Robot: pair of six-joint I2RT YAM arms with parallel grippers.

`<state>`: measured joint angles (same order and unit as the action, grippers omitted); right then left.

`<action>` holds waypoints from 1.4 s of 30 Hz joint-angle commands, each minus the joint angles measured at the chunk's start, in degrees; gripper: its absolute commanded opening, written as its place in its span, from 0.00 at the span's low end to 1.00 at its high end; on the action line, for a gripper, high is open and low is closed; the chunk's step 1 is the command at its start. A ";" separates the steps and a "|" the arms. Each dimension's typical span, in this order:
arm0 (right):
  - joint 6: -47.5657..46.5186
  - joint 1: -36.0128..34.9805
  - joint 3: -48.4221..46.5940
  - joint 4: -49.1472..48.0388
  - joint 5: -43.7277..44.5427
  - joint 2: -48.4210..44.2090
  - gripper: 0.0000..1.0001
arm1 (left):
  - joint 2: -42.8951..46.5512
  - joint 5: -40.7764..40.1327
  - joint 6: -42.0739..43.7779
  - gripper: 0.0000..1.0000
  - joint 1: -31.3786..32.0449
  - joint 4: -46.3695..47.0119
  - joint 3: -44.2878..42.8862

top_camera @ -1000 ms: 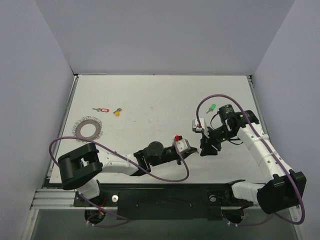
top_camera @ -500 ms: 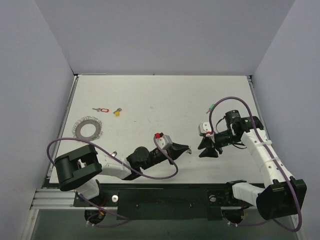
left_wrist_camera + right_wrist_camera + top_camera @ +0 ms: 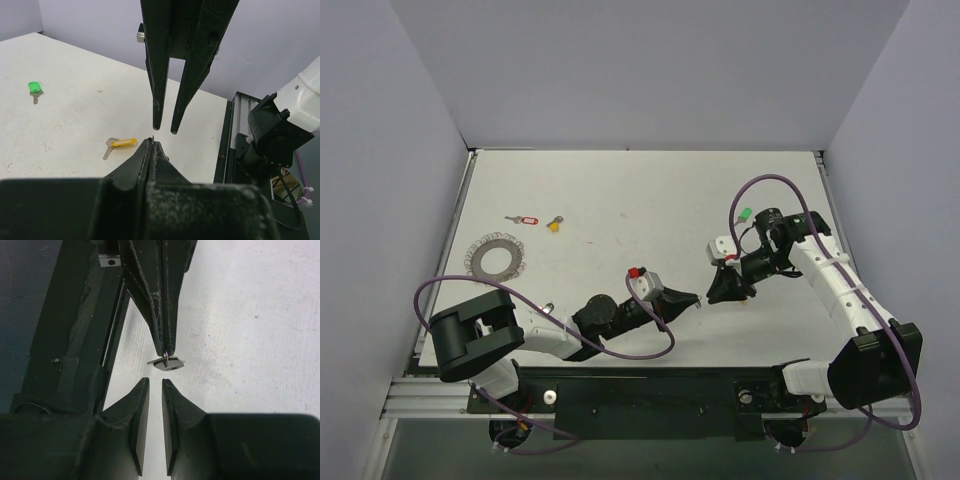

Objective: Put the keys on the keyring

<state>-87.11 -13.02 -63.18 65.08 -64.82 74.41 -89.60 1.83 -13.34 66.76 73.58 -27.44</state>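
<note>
Dark key (image 3: 169, 363) is being pinched at the closed left gripper's (image 3: 164, 354) tip, seemingly offered for a regrasp. The right gripper (image 3: 155, 383), narrowly parted and empty, is being held just opposite. Keyring (image 3: 498, 259) is lying well apart from both.

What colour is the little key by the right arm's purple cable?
Green. That key shows best in the left wrist view.

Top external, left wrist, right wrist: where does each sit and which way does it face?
Top external: above and behind, looking down on the table; both arms show.
Left wrist: faces the right gripper; own shut fingers below.
Right wrist: faces the left gripper pinching a small key; own open fingers below.
Shared: both wrist views show both grippers.
</note>
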 commanded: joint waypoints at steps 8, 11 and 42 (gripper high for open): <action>-3.94 -2.36 -0.81 4.97 -3.91 2.05 0.12 | 0.48 1.34 -1.25 0.00 0.03 16.51 -0.07; -4.12 -2.45 -0.89 4.88 -3.74 2.32 0.13 | 0.39 1.60 -1.42 0.00 0.03 16.59 -0.24; -3.94 -4.30 -2.04 4.79 -3.03 4.60 0.06 | -0.31 3.18 -2.39 0.00 0.21 16.95 -1.91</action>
<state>-89.71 -16.38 -63.55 67.05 -64.99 78.63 -89.69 4.16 -14.70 66.76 73.71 -27.46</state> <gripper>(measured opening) 0.066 0.019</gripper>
